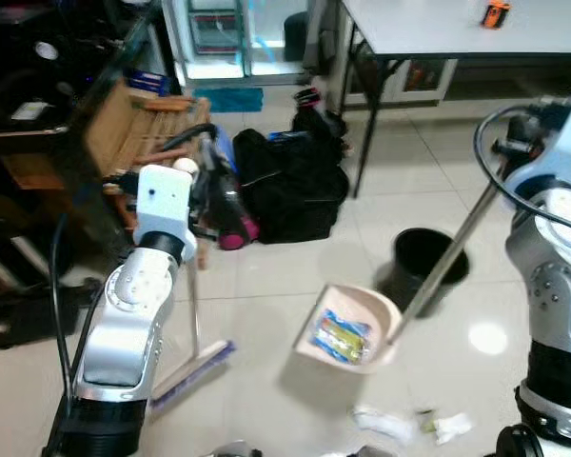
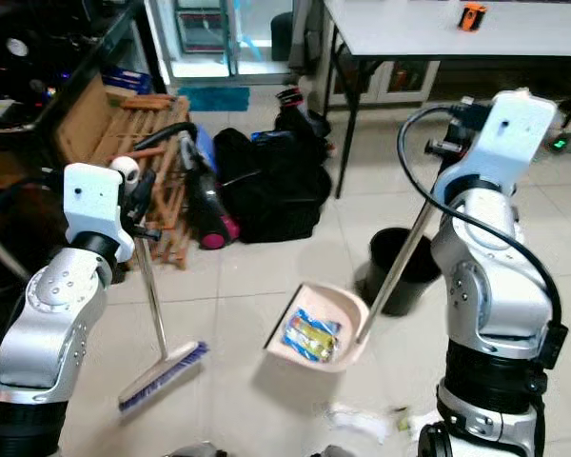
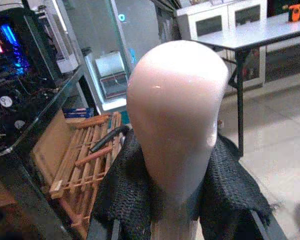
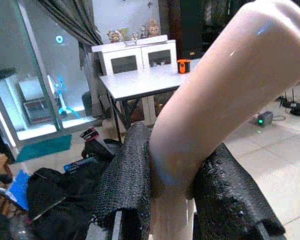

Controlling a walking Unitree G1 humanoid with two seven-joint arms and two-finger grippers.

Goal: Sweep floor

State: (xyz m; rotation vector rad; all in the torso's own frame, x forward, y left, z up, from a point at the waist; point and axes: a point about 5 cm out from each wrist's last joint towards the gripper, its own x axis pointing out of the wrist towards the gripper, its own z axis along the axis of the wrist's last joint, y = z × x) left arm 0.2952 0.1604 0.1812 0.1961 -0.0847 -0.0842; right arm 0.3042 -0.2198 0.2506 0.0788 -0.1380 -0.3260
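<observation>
Floor [image 2: 238, 400] is what we are clearing, and white scraps [image 1: 385, 424] lie on it nearest us, just short of the dustpan [image 2: 314, 328], which is tilted with a colourful wrapper [image 2: 309, 338] already inside. Our left gripper [image 3: 175, 220] is pinching the top of the broom [image 2: 157, 314], both pads pressed against its pale knob; the bristles [image 2: 167, 373] rest on the tiles to the left of the pan, apart from it. Our right gripper [image 4: 172, 200] is clamped round the pan's handle [image 2: 400, 267], which slants up to it. To finish this step well, we judge we should lower the pan's lip flat to the tiles beside the scraps, then draw the bristles across in short strokes toward it, keeping both grips firm. Just beyond the pan stands a black bin [image 2: 400, 267], then a black bag [image 2: 276, 186], and farthest a table [image 2: 438, 29].
</observation>
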